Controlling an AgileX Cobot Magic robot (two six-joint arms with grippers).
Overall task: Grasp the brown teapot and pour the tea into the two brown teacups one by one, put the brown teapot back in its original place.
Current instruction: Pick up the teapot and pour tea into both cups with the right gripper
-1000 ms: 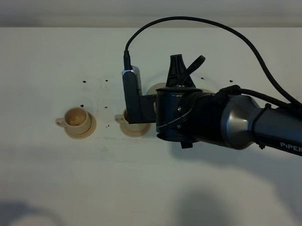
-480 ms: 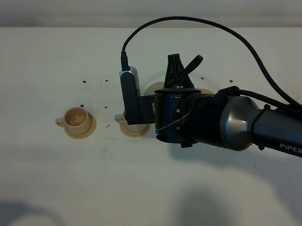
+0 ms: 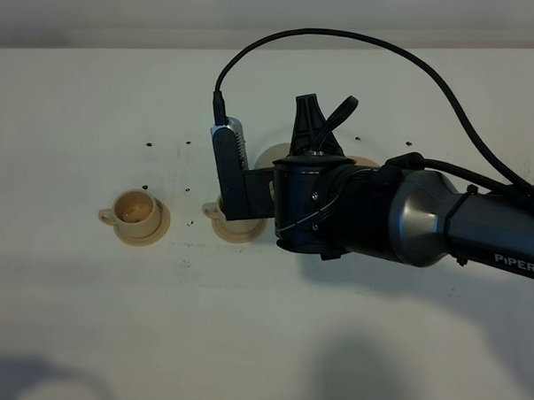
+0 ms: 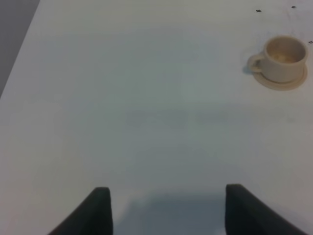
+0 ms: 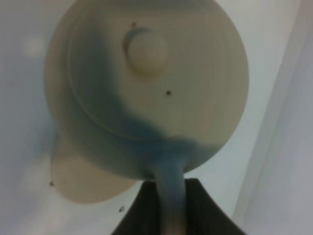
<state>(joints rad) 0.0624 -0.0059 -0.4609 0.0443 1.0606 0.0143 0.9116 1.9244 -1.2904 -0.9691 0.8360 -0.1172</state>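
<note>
Exterior high view
Right arm: black and grey metal arm [image 3: 408,215] lies across the white table [image 3: 67,315], with its wrist at the middle.
Teacups: two small pale tan ceramic teacups on round saucers. One [image 3: 135,212] stands clear at the left, the other [image 3: 233,227] is half hidden under the wrist.

Left wrist view
Left gripper [image 4: 166,210]: dark fingers apart, nothing between them, over bare table. The clear cup stands well away.

Right wrist view
Right gripper [image 5: 168,198]: clamped on the loop handle.
Teapot: squat pale tan ceramic teapot [image 5: 146,88] with a knobbed lid, held over a blurred flat tan disc [image 5: 83,178].
</note>
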